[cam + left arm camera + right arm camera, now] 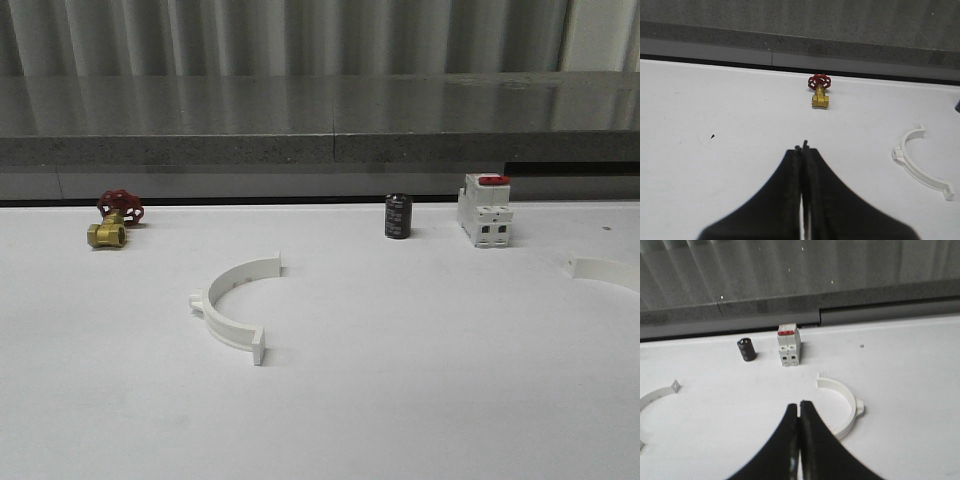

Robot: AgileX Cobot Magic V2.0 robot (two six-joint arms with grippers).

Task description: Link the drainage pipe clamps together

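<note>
A plain white table (400,400) runs back to a grey speckled ledge (320,120), with ribbed, curtain-like panelling behind it.

At the far left of the table lies a brass valve (110,228) with a red handwheel. To its right, nearer the front, the left clamp half (232,305) lies flat on the white surface. Its arc bulges toward the robot's left and its open side faces right, so the line between its two end tabs runs from far to near. A small tab juts from the outer curve. Further right, near the back edge, a black cylinder (398,216) stands upright, and just right of it stands a white breaker (485,210) with a red switch. The right clamp half (605,270) lies flat at the right edge of the front view, well apart from the first; in the right wrist view it (842,407) bulges toward the robot's right, its opening facing left.

The left gripper (803,146) hangs above bare table with its fingers pressed together, empty. The right gripper (799,404) is likewise closed on nothing, high above the table.
</note>
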